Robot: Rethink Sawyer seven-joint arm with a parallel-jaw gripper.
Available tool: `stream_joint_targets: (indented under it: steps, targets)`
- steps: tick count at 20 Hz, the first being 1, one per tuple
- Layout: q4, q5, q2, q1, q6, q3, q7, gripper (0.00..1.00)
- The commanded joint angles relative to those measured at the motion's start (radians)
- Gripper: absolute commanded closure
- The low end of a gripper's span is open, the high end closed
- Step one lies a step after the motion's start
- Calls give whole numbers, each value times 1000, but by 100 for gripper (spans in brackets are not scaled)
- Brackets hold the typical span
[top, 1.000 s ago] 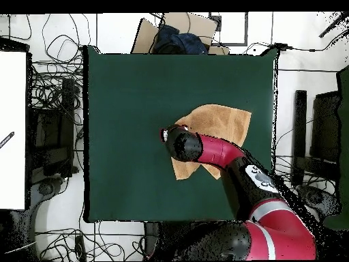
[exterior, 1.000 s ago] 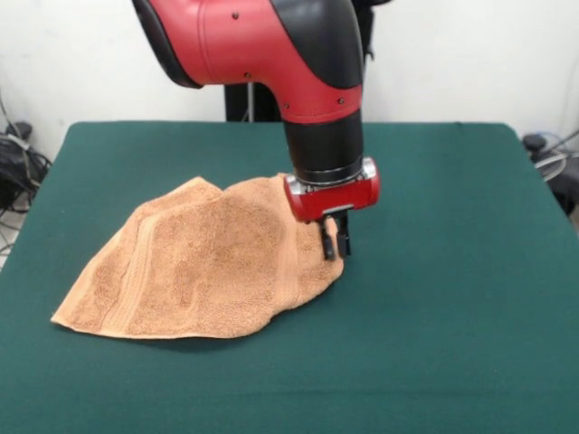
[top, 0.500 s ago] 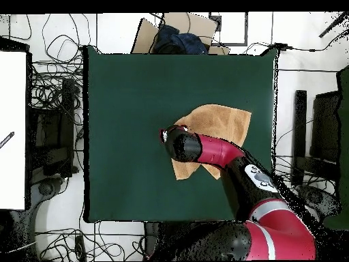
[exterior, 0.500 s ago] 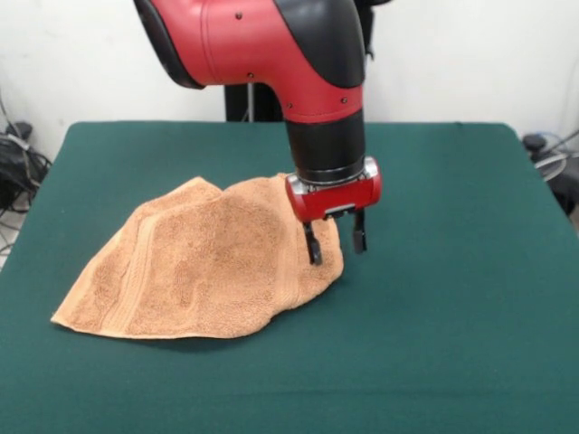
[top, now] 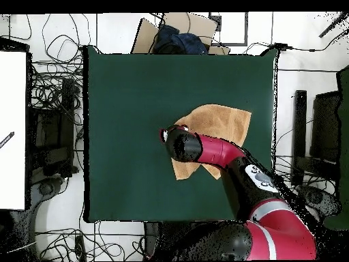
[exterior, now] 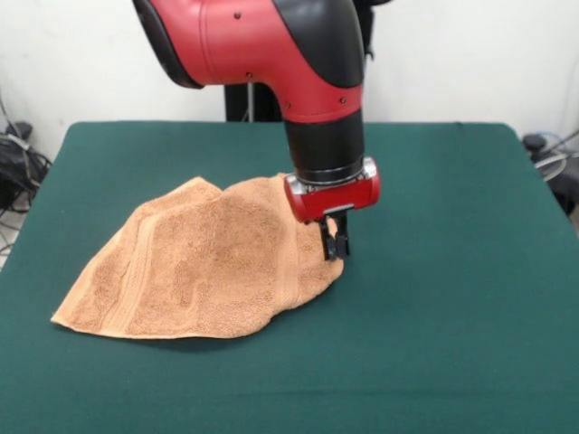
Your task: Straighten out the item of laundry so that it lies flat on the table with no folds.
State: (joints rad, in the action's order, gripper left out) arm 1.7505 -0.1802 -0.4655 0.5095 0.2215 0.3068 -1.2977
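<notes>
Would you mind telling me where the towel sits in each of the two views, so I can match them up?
Front view: the towel lies left of centre, beneath and left of the gripper.
Overhead view: it lies right of centre, partly hidden under the arm.
Shared landmark: the green table.

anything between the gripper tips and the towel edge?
Nothing. In the front view the gripper, fingers together, sits right at the towel's right-hand edge with no gap visible; whether cloth is pinched is unclear. The overhead view hides that spot under the arm.
</notes>
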Motion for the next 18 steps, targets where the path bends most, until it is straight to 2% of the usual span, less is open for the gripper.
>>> stream_joint_targets:
  steps: [1,8,12,13,18]
  targets:
    - [61,-39,-17,0,-52,49,-139,100]
    - [87,-20,-33,0,2,29,-144,100]
    - [89,-34,-25,19,-42,52,-135,100]
    - [89,-34,-25,20,-43,52,-134,0]
    - [88,-39,-20,22,-56,57,-133,0]
